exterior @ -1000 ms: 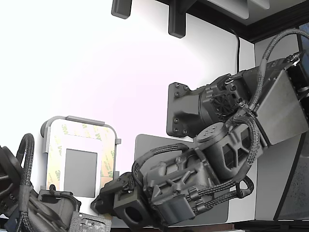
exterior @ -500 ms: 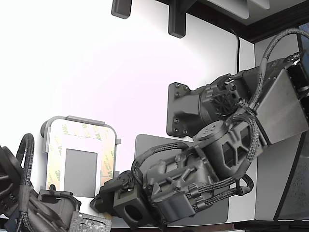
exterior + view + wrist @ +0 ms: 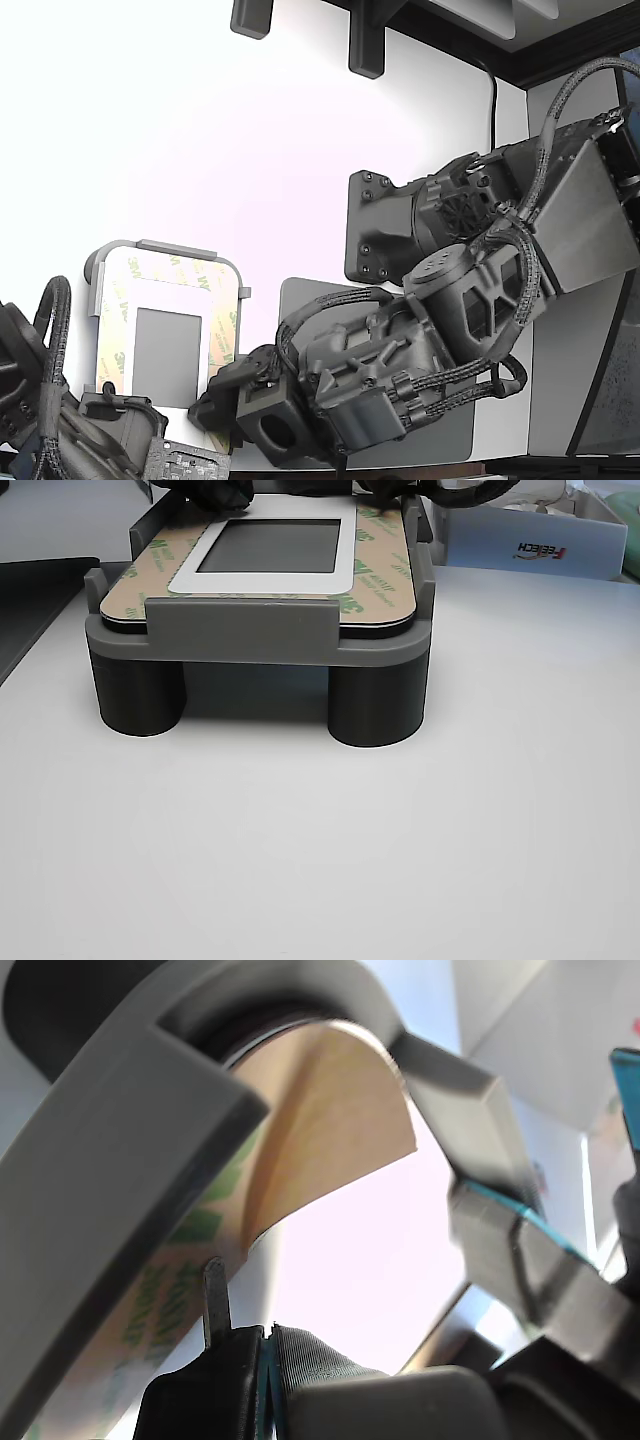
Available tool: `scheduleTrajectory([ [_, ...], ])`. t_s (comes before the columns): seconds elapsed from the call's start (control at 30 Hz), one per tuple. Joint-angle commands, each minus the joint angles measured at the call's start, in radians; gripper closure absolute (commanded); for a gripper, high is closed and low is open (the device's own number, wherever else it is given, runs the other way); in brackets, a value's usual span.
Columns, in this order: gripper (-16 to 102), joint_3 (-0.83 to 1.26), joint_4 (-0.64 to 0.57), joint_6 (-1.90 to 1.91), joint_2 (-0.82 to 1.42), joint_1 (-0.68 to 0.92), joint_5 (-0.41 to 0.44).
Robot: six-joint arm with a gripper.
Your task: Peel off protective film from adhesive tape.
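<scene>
A: White bench (image 3: 330, 860), bare up front in the other view. Nearest thing is the grey holder frame (image 3: 255, 630) on two round legs, so the part sits raised and walled in, probably so it won't slide when pulled on.

B: Where's the tape?

A: Adhesive tape (image 3: 378, 575) runs as a border round the small grey rectangle (image 3: 272, 545), cream liner with green 3M print. Flat on the near side.

B: And the film?

A: Protective film (image 3: 330, 1125) is lifted at one corner. Wrist view shows a tan flap curled up off the surface, under the frame's rounded corner. In the exterior view that's the corner at the tape's lower right, where the gripper (image 3: 215, 405) sits.

B: Fingers?

A: Dark pads pressed together low in the wrist view, a thin metal tip (image 3: 215, 1300) poking up at the liner edge. Whether they pinch the film, can't tell.

B: Room to pull?

A: My read: frame walls hem the sides, so peel upward and back. Second arm (image 3: 60, 420) crowds the exterior view's lower left; dark mat (image 3: 450, 440) side is freer.
</scene>
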Motion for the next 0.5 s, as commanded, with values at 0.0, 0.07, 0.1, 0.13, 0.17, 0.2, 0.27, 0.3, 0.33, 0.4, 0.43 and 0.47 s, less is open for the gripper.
scheduleTrajectory([
  [0.0,97,-0.041,0.032,-0.012,0.029,-0.023,0.005],
  [0.07,97,-0.054,0.060,-0.018,0.043,-0.028,0.008],
  [0.1,97,-0.057,0.069,-0.018,0.054,-0.032,0.011],
  [0.13,97,-0.060,0.080,-0.018,0.063,-0.034,0.014],
  [0.17,97,-0.066,0.094,-0.015,0.074,-0.035,0.021],
  [0.2,96,-0.072,0.109,-0.008,0.086,-0.035,0.028],
  [0.27,84,-0.101,0.164,0.014,0.107,-0.037,0.051],
  [0.3,77,-0.120,0.199,0.023,0.118,-0.037,0.063],
  [0.33,69,-0.135,0.232,0.035,0.133,-0.037,0.075],
  [0.4,49,-0.156,0.296,0.080,0.173,-0.038,0.107],
  [0.43,18,-0.166,0.333,0.104,0.198,-0.038,0.124],
  [0.47,-13,-0.173,0.367,0.132,0.222,-0.038,0.137],
])
